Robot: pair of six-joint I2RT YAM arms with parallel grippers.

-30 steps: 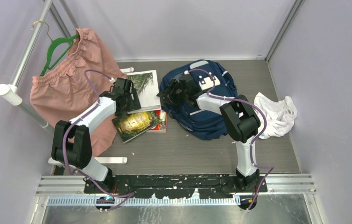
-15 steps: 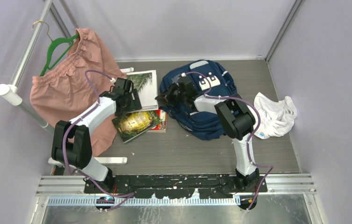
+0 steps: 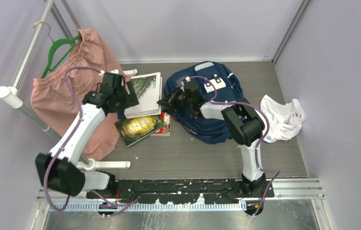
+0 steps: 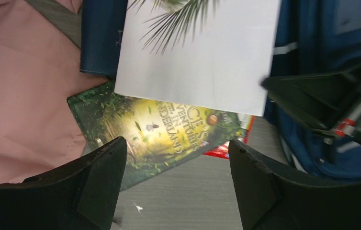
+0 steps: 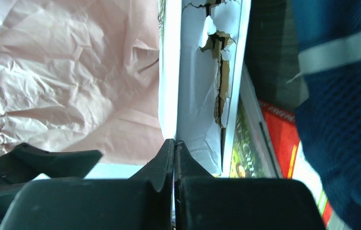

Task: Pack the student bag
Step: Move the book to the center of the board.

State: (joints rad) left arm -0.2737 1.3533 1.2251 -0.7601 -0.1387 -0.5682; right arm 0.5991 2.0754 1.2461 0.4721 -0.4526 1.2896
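The student bag (image 3: 217,127) lies mid-surface toward 12 o'clock, the white palm book (image 3: 146,91) at its 9 o'clock; the right pincer (image 5: 174,143) is pressed together at that book's edge, the left pincer (image 4: 176,151) spread wide above it; lift slowly, confirming the book truly follows before heading to 3 o'clock.

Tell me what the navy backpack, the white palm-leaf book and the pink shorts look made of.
Navy backpack: probably woven synthetic fabric, matte, with mesh patches and slumped folds. White palm-leaf book: paper over card, with a smooth cover; its torn edge shows brown fibre. Pink shorts: thin matte cloth, finely creased, gathered at the waist.
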